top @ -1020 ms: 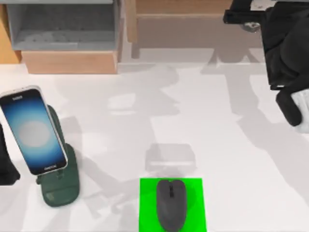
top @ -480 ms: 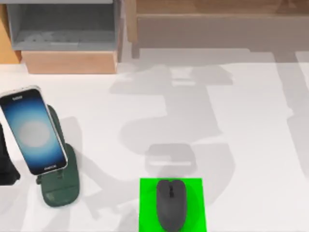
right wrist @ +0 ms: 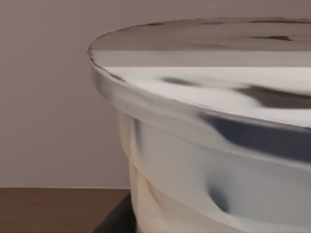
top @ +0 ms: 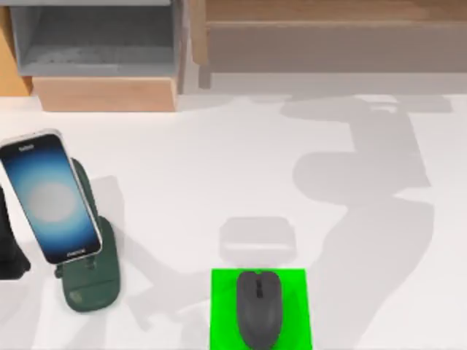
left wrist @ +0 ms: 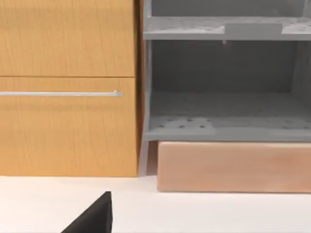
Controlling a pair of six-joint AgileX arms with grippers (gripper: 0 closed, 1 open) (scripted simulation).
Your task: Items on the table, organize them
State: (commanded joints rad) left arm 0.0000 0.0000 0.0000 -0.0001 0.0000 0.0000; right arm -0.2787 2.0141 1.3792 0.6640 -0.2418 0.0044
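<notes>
Right end effector has the cup right in front of its wrist camera; grip state we cannot tell.
Left to right on the white surface [top: 219, 168]: smartphone [top: 49, 197], glossy slab, long axis leaning upright on a dark green stand [top: 87, 281]; matte grey mouse [top: 258, 308], rounded, long axis front-to-back on the green mat [top: 222, 313]. The clear lidded cup [right wrist: 214, 145] sits close to our right wrist, smooth curved wall. Left end effector state also unclear.

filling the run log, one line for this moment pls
phone: propped on dark green stand | mouse: on green pad | cup: close before right wrist camera
</notes>
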